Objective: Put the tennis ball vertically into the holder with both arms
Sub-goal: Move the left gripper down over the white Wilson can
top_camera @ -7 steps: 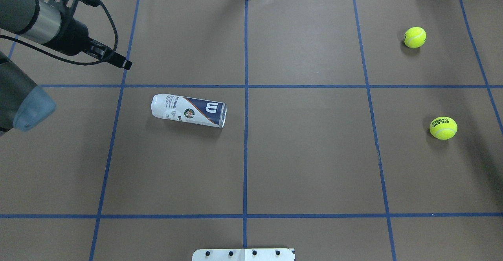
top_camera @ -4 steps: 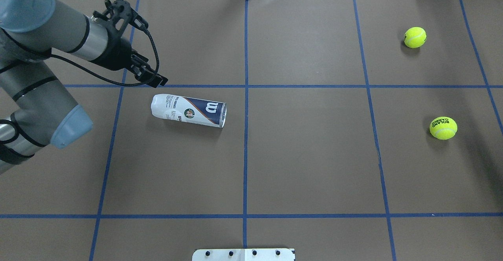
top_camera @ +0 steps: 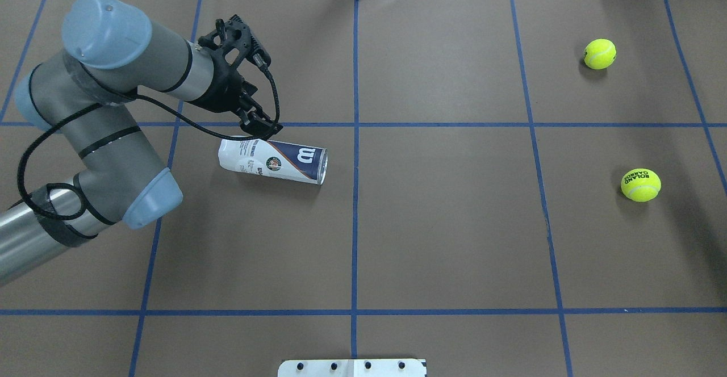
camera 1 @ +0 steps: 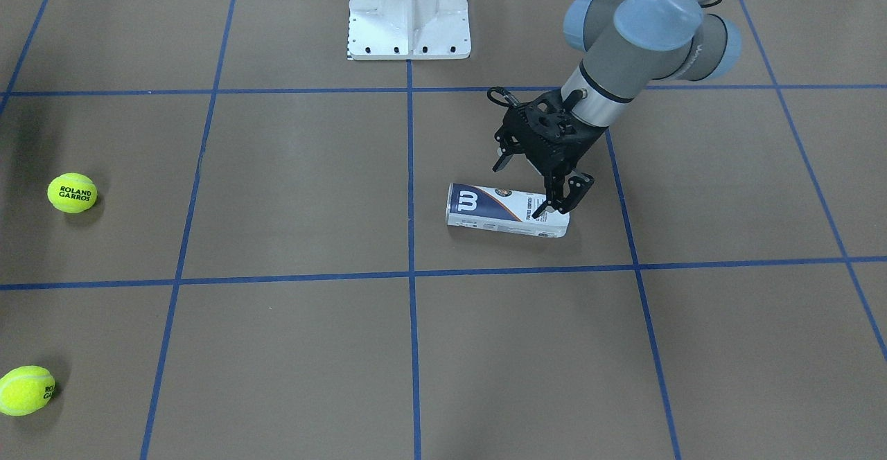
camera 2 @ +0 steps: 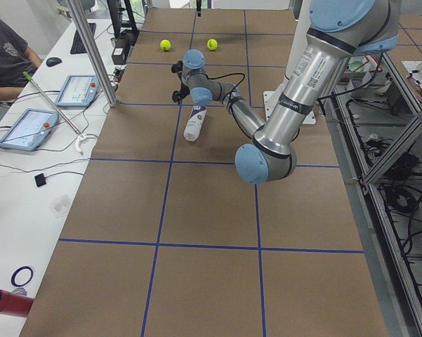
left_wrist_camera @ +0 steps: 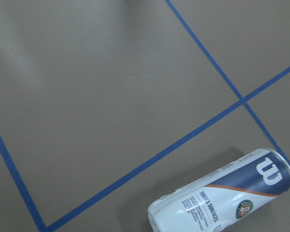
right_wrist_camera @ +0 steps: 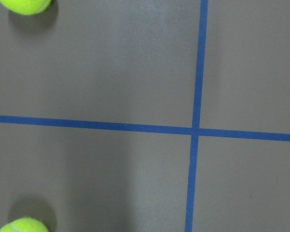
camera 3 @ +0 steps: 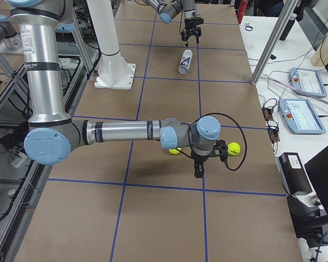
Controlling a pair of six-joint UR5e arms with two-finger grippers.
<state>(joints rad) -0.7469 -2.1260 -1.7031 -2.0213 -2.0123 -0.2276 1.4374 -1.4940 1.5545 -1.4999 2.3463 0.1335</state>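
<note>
The left gripper [camera 1: 568, 197] hangs with its fingers spread, pinching nothing, right over the white closed end of the tennis-ball can [camera 1: 506, 210]. From where I stand I can't say whether a fingertip brushes the plastic. The can lies on its side on the brown paper surface [top_camera: 454, 223]. From under that gripper it stretches off toward the robot's right, and its navy end with the white "W" and the open mouth is the part farthest from the fingers. In the left wrist camera's view the can sits low and to the right, just past a crossing of blue tape lines [left_wrist_camera: 241, 99].

The right gripper [camera 3: 198, 171] is well away from the can, pointing down well above the surface. Both tennis balls lie off to one side of it, toward the can. This gripper's fingers are spread.

The white base plate [camera 1: 409, 23] stands behind the left gripper, toward the robot.
</note>
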